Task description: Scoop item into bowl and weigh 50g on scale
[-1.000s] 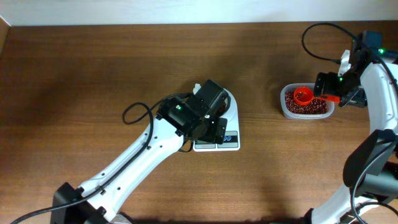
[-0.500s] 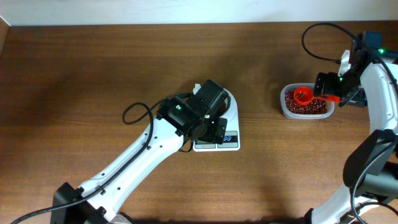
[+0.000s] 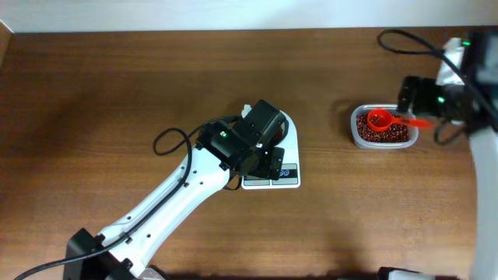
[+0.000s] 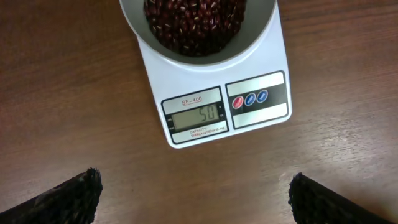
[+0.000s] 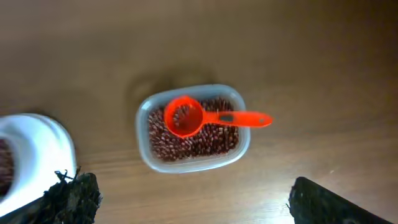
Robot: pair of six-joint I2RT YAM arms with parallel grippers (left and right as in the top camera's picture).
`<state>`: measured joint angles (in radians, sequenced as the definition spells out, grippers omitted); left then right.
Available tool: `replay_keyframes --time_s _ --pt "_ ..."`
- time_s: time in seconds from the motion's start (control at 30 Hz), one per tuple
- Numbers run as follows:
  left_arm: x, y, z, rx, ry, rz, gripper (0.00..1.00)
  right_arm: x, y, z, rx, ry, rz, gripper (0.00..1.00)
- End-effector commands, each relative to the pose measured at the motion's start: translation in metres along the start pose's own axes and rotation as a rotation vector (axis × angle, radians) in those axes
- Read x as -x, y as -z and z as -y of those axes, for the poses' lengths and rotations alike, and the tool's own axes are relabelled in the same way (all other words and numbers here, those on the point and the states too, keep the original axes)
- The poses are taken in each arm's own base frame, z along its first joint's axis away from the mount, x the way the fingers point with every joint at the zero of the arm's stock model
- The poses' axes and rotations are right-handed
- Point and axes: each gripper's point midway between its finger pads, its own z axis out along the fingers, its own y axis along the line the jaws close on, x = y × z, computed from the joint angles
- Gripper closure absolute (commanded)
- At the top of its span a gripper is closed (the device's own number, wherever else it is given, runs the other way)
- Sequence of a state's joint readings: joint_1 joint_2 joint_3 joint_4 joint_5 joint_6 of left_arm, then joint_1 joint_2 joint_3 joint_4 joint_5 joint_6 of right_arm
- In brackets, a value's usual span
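Note:
The white bowl [image 4: 205,60] holds a heap of dark reddish-brown beans [image 4: 193,22] and stands on the white scale [image 4: 261,74]. The scale's display [image 4: 198,116] reads 50. My left gripper [image 4: 196,196] is open and empty over bare table in front of the scale; in the overhead view [image 3: 268,155] the arm hides most of the bowl. My right gripper [image 5: 186,199] is open and empty, raised above the tub, as the overhead view [image 3: 420,97] also shows. The bowl's edge [image 5: 37,149] shows at the left of the right wrist view.
A clear plastic tub [image 5: 244,146] of beans [image 5: 211,140] sits right of the scale, with a red scoop [image 5: 186,116] lying in it, handle pointing right. Tub [image 3: 381,143] and scoop [image 3: 380,120] also show in the overhead view.
My right gripper has let go of the scoop's handle and lifted away from the tub. The scoop stays in the tub. The left arm has not moved.

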<state>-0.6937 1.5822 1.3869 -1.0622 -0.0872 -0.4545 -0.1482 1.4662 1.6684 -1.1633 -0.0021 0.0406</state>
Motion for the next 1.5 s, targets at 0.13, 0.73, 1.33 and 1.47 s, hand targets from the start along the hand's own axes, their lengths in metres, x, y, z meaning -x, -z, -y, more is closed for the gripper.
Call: replay_keyframes --time_s 0.13,0.73,1.33,1.47 --pt "0.004 0.001 0.000 0.009 0.005 0.012 0.01 -0.059 0.049 0.001 0.008 0.012 0.078 0.01" --pt "0.004 0.001 0.000 0.009 0.005 0.012 0.01 -0.228 -0.057 0.010 -0.007 0.008 -0.032 0.01" --pt "0.004 0.001 0.000 0.009 0.005 0.012 0.01 -0.189 -0.087 -0.015 0.150 0.049 0.644 0.01" --pt "0.004 0.001 0.000 0.009 0.005 0.012 0.01 -0.179 -0.059 -0.014 0.144 0.054 0.773 0.01"
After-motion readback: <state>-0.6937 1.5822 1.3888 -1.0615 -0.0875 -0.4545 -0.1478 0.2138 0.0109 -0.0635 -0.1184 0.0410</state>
